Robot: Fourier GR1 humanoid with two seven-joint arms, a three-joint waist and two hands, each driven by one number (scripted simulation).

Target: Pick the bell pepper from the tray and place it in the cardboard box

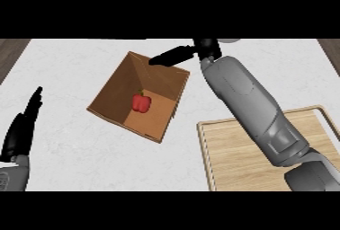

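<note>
1. Now the bell pepper [140,103] is red and shiny, with a small green stem on top.
2. It sits inside the cardboard box [113,92], on the box floor, near the middle.
3. The pepper stands up, stem toward the far side; it looks a bit taller than wide.
4. The right hand [174,55] is over the far rim of the box, fingers straight, holding nothing.
5. The left hand [21,128] rests at the left edge, fingers straight and up.
6. The bench [79,152] is white like marble, and a wooden tray [232,152] lies at the right.
</note>
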